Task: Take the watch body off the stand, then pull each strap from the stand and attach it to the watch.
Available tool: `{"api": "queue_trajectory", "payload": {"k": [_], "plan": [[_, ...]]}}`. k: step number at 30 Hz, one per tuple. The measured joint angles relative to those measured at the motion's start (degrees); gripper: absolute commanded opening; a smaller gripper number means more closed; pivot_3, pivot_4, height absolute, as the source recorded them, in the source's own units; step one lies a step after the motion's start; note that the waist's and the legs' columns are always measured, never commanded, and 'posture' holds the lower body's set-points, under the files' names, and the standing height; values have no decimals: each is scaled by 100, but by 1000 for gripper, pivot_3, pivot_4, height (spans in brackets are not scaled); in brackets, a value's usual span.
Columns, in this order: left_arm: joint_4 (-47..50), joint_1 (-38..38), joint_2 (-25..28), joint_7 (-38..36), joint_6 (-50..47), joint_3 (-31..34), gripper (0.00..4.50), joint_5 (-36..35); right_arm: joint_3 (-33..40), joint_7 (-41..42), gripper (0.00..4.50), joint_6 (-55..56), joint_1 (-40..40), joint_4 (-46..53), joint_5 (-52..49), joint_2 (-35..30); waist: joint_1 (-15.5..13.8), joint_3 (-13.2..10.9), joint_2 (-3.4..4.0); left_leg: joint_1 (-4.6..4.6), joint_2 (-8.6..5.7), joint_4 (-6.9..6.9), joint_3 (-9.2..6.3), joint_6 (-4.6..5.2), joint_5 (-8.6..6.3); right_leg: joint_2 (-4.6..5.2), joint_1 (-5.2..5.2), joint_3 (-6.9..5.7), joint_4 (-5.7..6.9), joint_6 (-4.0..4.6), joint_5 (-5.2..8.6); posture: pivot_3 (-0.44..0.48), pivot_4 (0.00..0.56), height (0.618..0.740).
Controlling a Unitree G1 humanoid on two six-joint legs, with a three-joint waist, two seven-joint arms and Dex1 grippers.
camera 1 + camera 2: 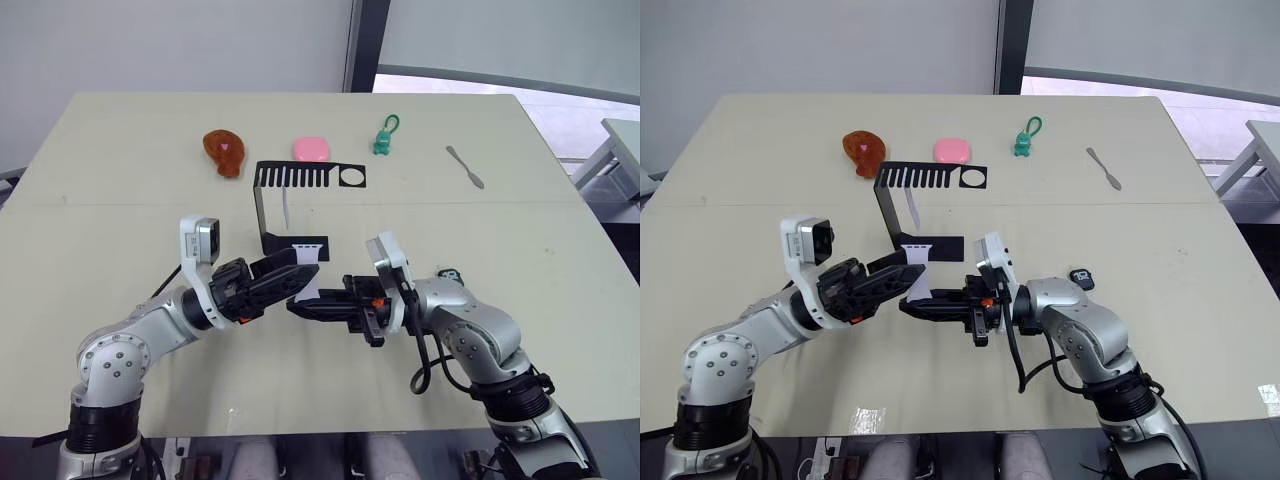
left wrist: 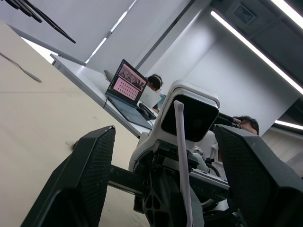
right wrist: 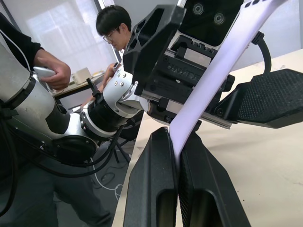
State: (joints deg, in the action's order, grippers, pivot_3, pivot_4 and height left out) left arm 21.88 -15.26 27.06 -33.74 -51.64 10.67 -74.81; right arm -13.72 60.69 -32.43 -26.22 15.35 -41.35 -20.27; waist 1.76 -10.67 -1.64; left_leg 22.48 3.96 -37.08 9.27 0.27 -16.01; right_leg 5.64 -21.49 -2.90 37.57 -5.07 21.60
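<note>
Now right end effector pinches a strap; left end effector spread — flanking it.

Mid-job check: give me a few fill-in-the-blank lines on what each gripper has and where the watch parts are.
1. The right gripper is shut on a ____.
2. The left gripper has its jaws ____, one on each side of that strap.
3. A second strap hangs from the ____.
4. The watch body lies on the ____.

Missing words: strap; open; stand; table.
</note>
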Motion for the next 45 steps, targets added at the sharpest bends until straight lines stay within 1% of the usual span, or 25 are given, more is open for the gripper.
{"api": "queue_trajectory", "payload": {"k": [2,3,4,14,26,36,38,39,45], "plan": [[0,4,-30,0,26,4,1708,-25,8,-10,0,-3,0,0,12,18,0,0,0,0,0,0,0,0,0,0,0,0,0,0,0,0,150,740],[1,8,-55,0,38,6,1274,-51,15,-16,0,-6,0,-1,26,35,0,0,0,0,0,0,0,0,0,0,0,0,0,0,0,0,150,740],[9,14,-79,0,41,6,731,-81,19,-21,0,-10,0,-1,36,47,0,0,0,0,0,0,0,0,0,0,0,0,0,0,0,0,150,740],[21,53,-167,90,115,7,731,-224,27,-25,0,-28,0,-1,40,61,0,0,0,0,0,1,-1,0,0,0,0,0,-1,0,0,0,150,740],[27,202,-70,144,137,15,731,-400,48,-145,0,-72,0,-2,39,81,0,0,0,1,0,1,-1,0,0,0,0,0,-3,0,0,0,150,740],[27,192,-121,183,154,1,731,-454,48,-147,0,-128,0,-2,41,93,1,0,0,3,0,4,-2,0,0,0,0,-1,-9,0,0,0,150,740],[27,189,-128,193,157,2,193,-455,48,-147,0,-128,0,-2,50,99,0,0,0,3,0,4,-2,0,0,0,0,-1,-9,0,0,0,150,740],[27,184,-145,208,162,2,33,-460,48,-147,0,-128,0,-2,56,103,0,0,0,3,0,4,-2,0,0,0,0,-1,-9,0,0,0,150,740],[27,185,-153,247,162,2,33,-488,48,-146,0,-127,0,-3,74,111,1,0,0,4,0,5,-3,0,0,0,0,-3,-10,0,0,0,150,740]]}}
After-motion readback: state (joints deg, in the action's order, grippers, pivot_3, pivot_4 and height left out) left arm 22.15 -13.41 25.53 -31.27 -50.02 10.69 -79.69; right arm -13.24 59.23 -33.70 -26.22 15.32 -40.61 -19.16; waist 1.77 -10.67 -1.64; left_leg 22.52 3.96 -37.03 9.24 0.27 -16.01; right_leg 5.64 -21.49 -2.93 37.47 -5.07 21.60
